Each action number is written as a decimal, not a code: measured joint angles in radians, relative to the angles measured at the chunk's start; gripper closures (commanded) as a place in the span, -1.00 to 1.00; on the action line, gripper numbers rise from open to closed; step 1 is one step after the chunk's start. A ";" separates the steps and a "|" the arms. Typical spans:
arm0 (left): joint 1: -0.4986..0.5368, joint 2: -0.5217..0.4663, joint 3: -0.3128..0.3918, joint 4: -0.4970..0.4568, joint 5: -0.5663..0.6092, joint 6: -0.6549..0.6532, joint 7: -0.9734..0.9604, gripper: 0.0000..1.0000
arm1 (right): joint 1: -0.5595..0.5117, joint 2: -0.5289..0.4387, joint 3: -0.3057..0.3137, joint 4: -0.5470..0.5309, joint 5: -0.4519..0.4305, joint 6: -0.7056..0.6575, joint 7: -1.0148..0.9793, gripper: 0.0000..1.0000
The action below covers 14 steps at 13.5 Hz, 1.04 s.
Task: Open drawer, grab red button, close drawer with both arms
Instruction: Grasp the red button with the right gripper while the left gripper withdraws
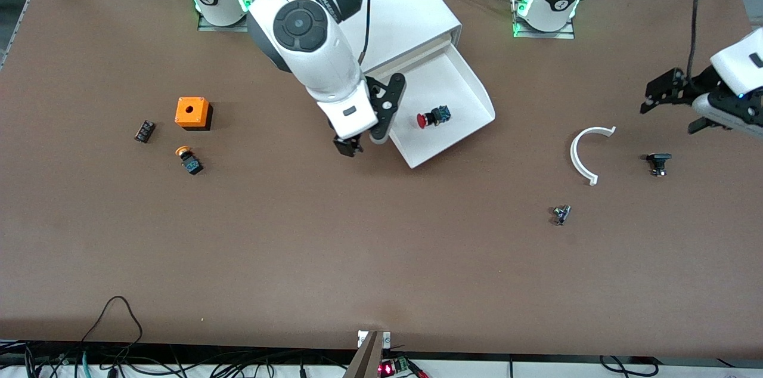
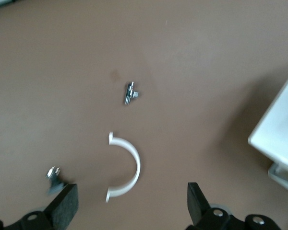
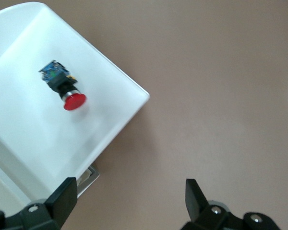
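Note:
The white cabinet point(image 1: 411, 8) stands between the arm bases. Its drawer point(image 1: 459, 92) is pulled out toward the front camera. The red-capped button point(image 1: 432, 118) lies on its side in the drawer, and also shows in the right wrist view point(image 3: 67, 91) on the drawer floor point(image 3: 38, 139). My right gripper point(image 1: 351, 145) is open and empty point(image 3: 129, 201) over the table, beside the drawer's front corner on the right arm's side. My left gripper point(image 1: 669, 115) is open and empty point(image 2: 133, 206), up over the left arm's end of the table. The drawer's corner point(image 2: 278, 134) shows in the left wrist view.
A white half-ring point(image 1: 581, 154) point(image 2: 129, 167), a small metal part point(image 1: 561, 214) point(image 2: 130, 93) and a black part point(image 1: 658, 163) lie near the left gripper. An orange box point(image 1: 192, 112), an orange-capped button point(image 1: 189, 160) and a small black block point(image 1: 145, 131) lie toward the right arm's end.

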 measured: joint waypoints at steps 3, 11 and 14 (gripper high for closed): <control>-0.006 -0.011 -0.006 0.060 0.022 -0.111 -0.110 -1.00 | 0.059 0.021 0.017 0.024 -0.031 -0.003 -0.080 -1.00; -0.026 -0.023 -0.034 0.075 0.105 -0.132 -0.283 -1.00 | 0.162 0.134 0.017 0.058 -0.080 0.105 -0.231 -1.00; -0.026 -0.023 -0.034 0.075 0.105 -0.132 -0.287 -1.00 | 0.186 0.151 0.017 0.060 -0.081 0.112 -0.232 -1.00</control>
